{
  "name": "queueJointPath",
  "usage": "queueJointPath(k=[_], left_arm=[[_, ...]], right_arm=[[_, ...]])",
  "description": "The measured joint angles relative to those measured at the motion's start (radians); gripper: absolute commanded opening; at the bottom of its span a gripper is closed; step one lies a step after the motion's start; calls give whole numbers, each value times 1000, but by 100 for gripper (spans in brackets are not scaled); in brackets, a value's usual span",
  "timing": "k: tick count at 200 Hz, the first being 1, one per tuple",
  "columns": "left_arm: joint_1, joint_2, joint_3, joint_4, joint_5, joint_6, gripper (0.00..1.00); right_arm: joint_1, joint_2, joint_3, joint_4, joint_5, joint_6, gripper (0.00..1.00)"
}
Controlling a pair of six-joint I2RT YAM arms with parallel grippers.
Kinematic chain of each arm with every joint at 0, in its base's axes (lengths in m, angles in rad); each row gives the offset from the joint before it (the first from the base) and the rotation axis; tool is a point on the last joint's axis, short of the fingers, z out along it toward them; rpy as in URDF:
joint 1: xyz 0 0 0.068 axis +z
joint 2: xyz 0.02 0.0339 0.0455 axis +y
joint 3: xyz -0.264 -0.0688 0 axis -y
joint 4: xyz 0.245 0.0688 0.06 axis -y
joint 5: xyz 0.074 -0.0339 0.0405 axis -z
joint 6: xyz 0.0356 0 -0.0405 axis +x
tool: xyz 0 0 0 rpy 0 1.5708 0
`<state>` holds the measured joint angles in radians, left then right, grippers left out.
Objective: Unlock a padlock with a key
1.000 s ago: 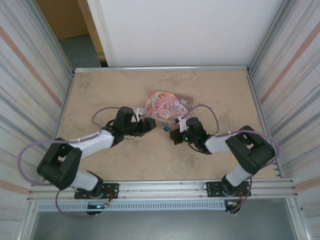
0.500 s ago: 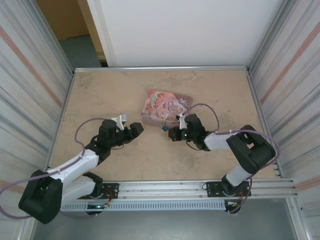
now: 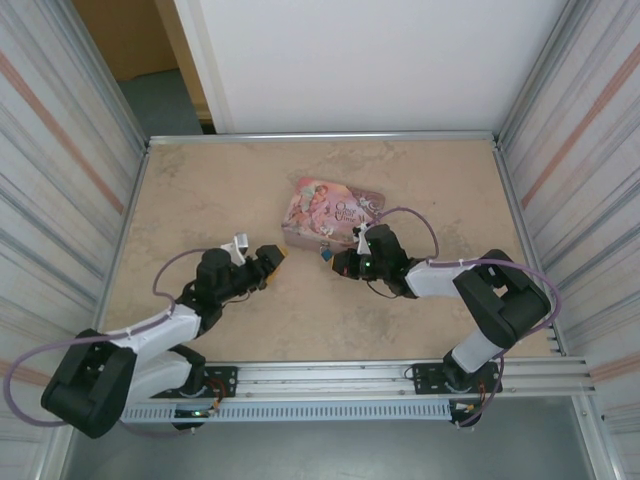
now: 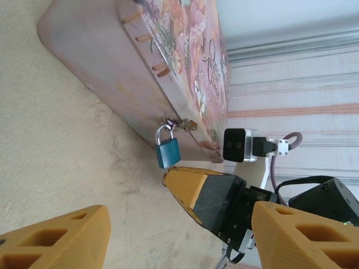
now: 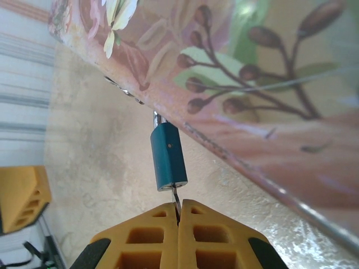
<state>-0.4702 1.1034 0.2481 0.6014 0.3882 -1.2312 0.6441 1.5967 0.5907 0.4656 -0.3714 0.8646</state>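
The small teal padlock (image 3: 327,255) hangs by its silvery shackle from the clasp on the pink tin's front wall. In the right wrist view the padlock (image 5: 168,158) points straight at my right gripper (image 5: 179,208), which is shut on the thin silvery key (image 5: 176,197). The key's blade runs into the lock's underside. From above, the right gripper (image 3: 340,265) sits just right of the lock. My left gripper (image 3: 275,256) stands open a short way left of it. Its orange fingers (image 4: 61,238) frame the padlock (image 4: 168,152) from a distance, with nothing between them.
The pink illustrated tin (image 3: 330,208) lies mid-table behind both grippers. Its long side wall (image 4: 101,61) faces the left wrist camera. Bare beige tabletop (image 3: 200,190) spreads to the left and toward the near rail. Corrugated walls close in both sides.
The left gripper has drawn back from the padlock to the left and opened wider. The right gripper has edged slightly left toward the tin and stays shut on the key.
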Motion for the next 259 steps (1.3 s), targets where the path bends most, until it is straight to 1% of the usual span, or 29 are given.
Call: queueJointPath(k=[34, 53, 79, 109, 179, 209, 259], left_arm=[[0, 72, 0, 72, 13, -39, 66], [0, 117, 0, 107, 16, -54, 63], [-1, 212, 1, 184, 28, -81, 60], [-10, 335, 24, 281, 43, -113, 54], [-46, 513, 111, 407, 46, -139, 54], [-75, 609, 144, 463, 47, -167, 51], [-105, 821, 194, 658, 50, -262, 43]], right_arm=[[9, 4, 8, 0, 3, 56, 0], [11, 5, 16, -6, 3, 76, 0], [13, 11, 26, -9, 3, 95, 0], [16, 20, 41, -17, 3, 105, 0], [17, 21, 53, -34, 3, 119, 0], [17, 21, 53, -34, 3, 120, 0], [18, 21, 53, -35, 3, 120, 0]])
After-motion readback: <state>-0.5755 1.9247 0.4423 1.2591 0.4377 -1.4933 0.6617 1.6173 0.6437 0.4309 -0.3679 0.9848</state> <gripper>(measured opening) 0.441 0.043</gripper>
